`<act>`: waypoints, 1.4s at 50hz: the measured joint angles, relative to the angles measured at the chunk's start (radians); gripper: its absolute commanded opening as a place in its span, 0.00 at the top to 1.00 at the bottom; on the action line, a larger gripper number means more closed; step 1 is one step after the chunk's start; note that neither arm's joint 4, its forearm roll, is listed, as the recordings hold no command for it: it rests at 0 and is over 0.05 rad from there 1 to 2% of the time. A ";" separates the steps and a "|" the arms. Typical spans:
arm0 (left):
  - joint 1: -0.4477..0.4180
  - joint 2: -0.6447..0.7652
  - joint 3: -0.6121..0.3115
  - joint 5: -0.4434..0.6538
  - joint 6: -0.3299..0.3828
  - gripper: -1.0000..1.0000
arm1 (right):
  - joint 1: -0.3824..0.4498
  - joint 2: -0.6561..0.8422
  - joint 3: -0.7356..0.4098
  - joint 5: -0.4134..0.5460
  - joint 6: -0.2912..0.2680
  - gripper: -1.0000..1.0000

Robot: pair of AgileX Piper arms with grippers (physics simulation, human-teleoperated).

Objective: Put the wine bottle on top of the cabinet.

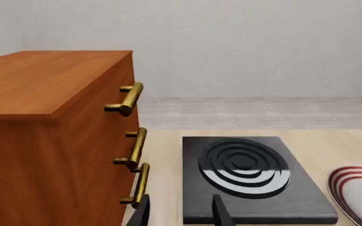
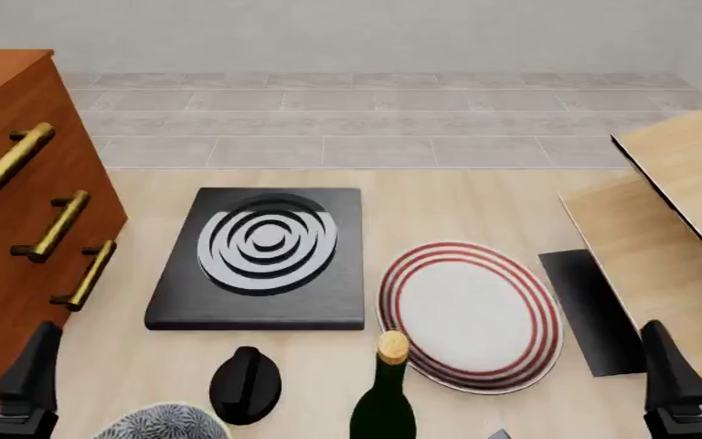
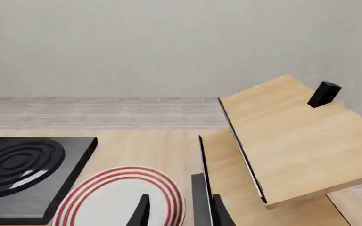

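Both grippers, left (image 2: 10, 384) and right (image 2: 693, 380), stand open and empty at the near edge; wine bottle (image 2: 386, 402) upright between them beside the red-ringed plate (image 2: 471, 314); recommend grasping body, then lifting clear onto cabinet (image 2: 10, 219)

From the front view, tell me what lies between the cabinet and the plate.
The black burner slab with its silver rings sits between the cabinet and the red-rimmed plate, on the table. The left wrist view shows the same order.
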State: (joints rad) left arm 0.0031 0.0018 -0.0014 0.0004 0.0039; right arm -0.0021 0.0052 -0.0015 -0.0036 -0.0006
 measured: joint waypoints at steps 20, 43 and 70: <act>-0.026 0.000 -0.008 0.002 0.034 0.00 | 0.002 -0.001 -0.007 0.008 -0.003 0.00; -0.265 -0.001 -0.078 0.081 0.068 0.00 | 0.002 0.002 -0.009 0.007 -0.004 0.00; -0.516 0.009 -0.126 0.106 -0.006 0.00 | 0.002 0.002 -0.009 0.008 -0.005 0.00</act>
State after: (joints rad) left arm -0.5130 0.0108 -0.1275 0.1069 -0.0016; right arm 0.0004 0.0070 -0.0107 0.0042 -0.0054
